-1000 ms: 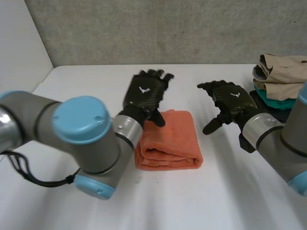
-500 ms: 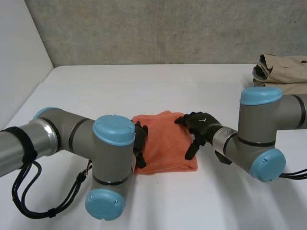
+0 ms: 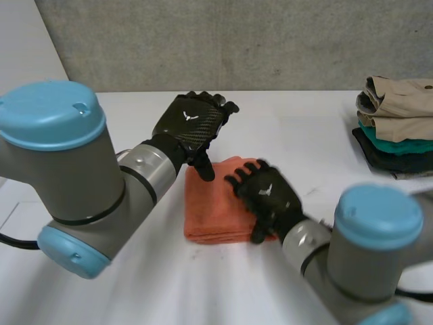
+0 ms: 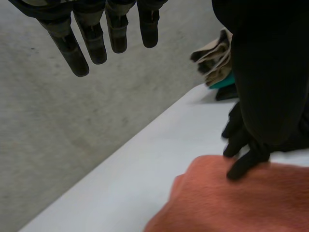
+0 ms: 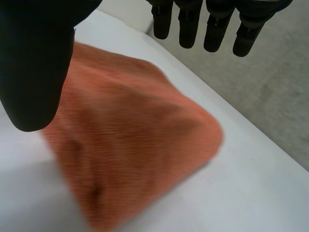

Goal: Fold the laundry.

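towel (image 3: pixel 213 203): orange, folded into a thick pad with its layered edge toward the robot; lies flat on the table (image 3: pixel 304 128); all places below are given from the towel

left hand (image 3: pixel 193 125): raised over the towel's far left corner, back of the hand up; in the left wrist view its fingers (image 4: pixel 91 41) are straight and a little apart, holding nothing; its thumb (image 3: pixel 203 168) points down at that corner; I cannot tell whether the tip touches the cloth

right hand (image 3: pixel 269 198): over the right half of the towel, reaching in from the towel's near right side; in the right wrist view its fingers (image 5: pixel 217 24) are straight and released with nothing between them and the thumb (image 5: pixel 34 72); the towel lies under the palm; contact with the cloth cannot be told

left arm (image 3: pixel 61 169): left of the towel and nearer the robot; big blue cap up

right arm (image 3: pixel 369 237): near right of the towel; blue cap up

pile of clothes (image 3: pixel 399 125): well apart from the towel, at the far right on the table; folded beige on top, teal below it, dark at the bottom

wall (image 3: pixel 237 40): grey, behind the table on the far side of the towel
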Motion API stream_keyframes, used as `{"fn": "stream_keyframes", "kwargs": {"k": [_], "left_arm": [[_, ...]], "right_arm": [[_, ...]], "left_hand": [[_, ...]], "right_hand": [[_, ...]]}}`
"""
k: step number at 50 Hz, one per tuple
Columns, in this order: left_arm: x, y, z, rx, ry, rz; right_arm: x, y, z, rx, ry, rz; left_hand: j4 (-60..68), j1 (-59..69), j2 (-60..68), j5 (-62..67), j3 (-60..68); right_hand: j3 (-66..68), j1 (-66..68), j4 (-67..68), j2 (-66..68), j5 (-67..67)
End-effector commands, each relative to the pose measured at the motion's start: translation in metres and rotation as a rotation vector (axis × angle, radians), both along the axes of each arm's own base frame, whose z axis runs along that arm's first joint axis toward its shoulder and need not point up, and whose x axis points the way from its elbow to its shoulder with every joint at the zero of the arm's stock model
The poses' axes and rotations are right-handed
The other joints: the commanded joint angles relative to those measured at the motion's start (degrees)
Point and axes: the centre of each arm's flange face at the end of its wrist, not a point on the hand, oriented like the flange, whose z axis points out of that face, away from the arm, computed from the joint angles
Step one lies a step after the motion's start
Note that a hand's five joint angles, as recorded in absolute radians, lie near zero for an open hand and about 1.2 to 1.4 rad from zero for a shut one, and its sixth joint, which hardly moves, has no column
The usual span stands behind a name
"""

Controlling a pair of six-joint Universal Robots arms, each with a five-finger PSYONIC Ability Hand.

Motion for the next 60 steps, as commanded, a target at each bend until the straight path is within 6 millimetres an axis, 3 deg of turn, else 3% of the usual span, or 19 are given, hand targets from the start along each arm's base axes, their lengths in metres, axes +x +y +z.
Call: {"fn": "stream_keyframes", "kwargs": {"k": [1,17,45,47,48,51,55,60], "left_arm": [[0.004,-0.005,-0.008,0.104,0.064,-0.056],[0.003,-0.007,-0.011,0.114,0.068,-0.052],[0.003,-0.007,-0.013,0.119,0.067,-0.051],[0.004,-0.008,-0.013,0.118,0.066,-0.050],[0.004,-0.008,-0.012,0.116,0.067,-0.050],[0.004,-0.008,-0.012,0.117,0.067,-0.048],[0.003,-0.007,-0.012,0.119,0.067,-0.050],[0.004,-0.005,-0.007,0.108,0.072,-0.052]], "right_arm": [[0.007,0.008,-0.033,-0.039,0.002,0.038],[0.020,-0.015,-0.051,-0.136,0.075,0.044],[0.047,-0.049,-0.046,-0.202,0.023,0.042],[0.048,-0.052,-0.045,-0.209,0.017,0.040],[0.050,-0.055,-0.044,-0.214,0.012,0.041],[0.054,-0.059,-0.042,-0.222,-0.002,0.040],[0.054,-0.072,-0.031,-0.251,-0.026,0.016],[0.034,-0.102,-0.010,-0.278,-0.036,-0.061]], "left_hand": [[1.42,1.96,1.20,1.23,0.82],[0.58,1.12,0.36,0.39,-0.02],[0.58,1.12,0.36,0.39,-0.02],[0.58,1.12,0.36,0.39,-0.02],[0.58,1.12,0.36,0.39,-0.02],[0.58,1.12,0.36,0.39,-0.02],[0.58,1.12,0.36,0.39,-0.02],[0.58,1.12,0.36,0.39,-0.02]], "right_hand": [[2.81,1.59,2.84,2.51,2.32],[16.26,15.04,16.29,15.97,15.77],[21.48,20.26,21.51,21.18,20.99],[26.99,25.77,27.02,26.70,26.50],[42.35,41.13,42.38,42.06,41.86],[67.61,66.39,67.64,67.32,67.12],[67.68,66.46,67.71,67.39,67.19],[67.68,66.46,67.71,67.39,67.19]]}}
